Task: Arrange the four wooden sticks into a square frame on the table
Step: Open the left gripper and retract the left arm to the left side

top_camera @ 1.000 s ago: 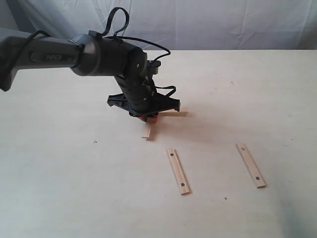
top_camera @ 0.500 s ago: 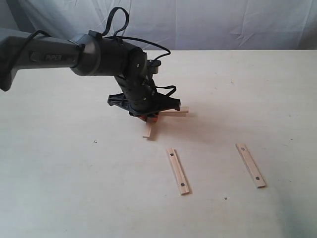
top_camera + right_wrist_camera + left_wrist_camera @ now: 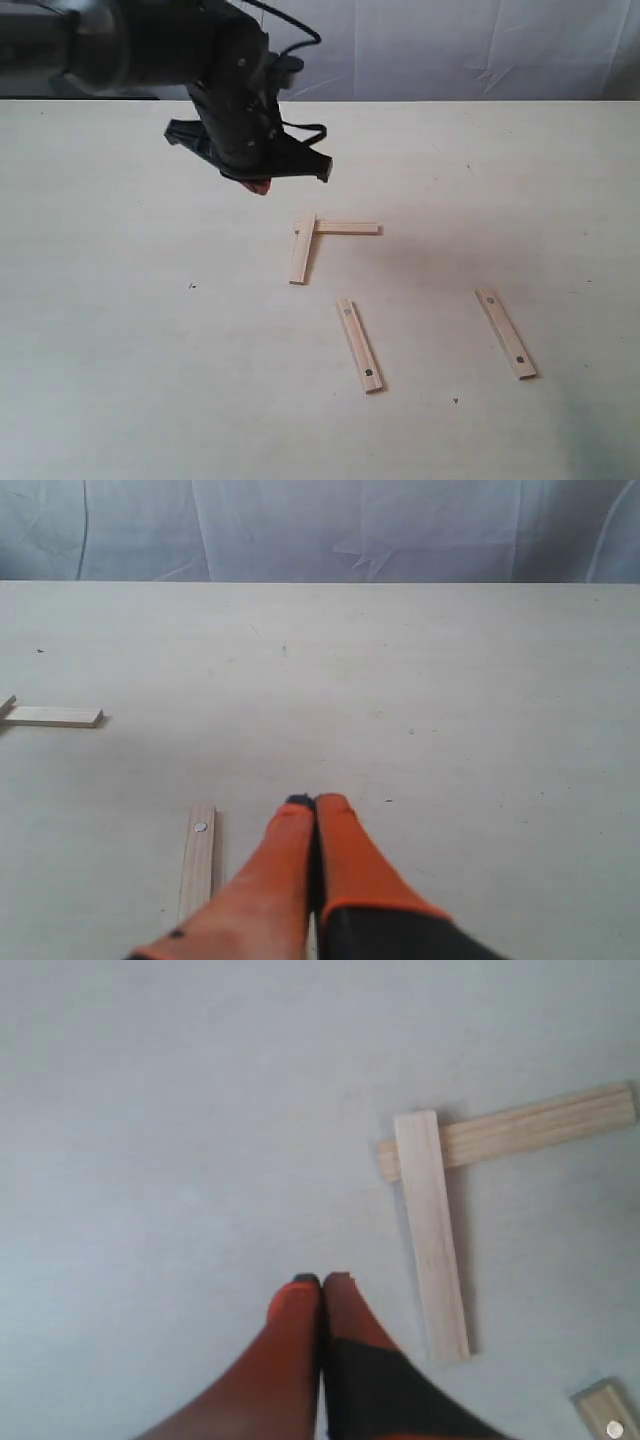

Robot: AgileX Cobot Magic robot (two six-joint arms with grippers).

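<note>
Two pale wooden sticks lie on the table (image 3: 120,330) in an L, one upright stick (image 3: 302,250) overlapping the end of a crosswise stick (image 3: 350,228). The left wrist view shows the same pair, the upright stick (image 3: 432,1235) lying on top of the crosswise stick (image 3: 520,1130). Two more sticks with dark dots lie apart nearer the front, a middle stick (image 3: 358,345) and a right stick (image 3: 505,332). My left gripper (image 3: 258,185) (image 3: 322,1280) hangs shut and empty above the table, back-left of the L. My right gripper (image 3: 315,802) is shut and empty beside a dotted stick (image 3: 198,860).
A wrinkled white cloth backdrop (image 3: 450,50) runs behind the table's far edge. The left arm's dark body (image 3: 230,90) hangs over the back-left area. A corner of another dotted stick (image 3: 605,1415) shows in the left wrist view. The right arm is out of the exterior view.
My left gripper has risen from the corner of the L and moved back and left. The two sticks stay on the table where it was.
</note>
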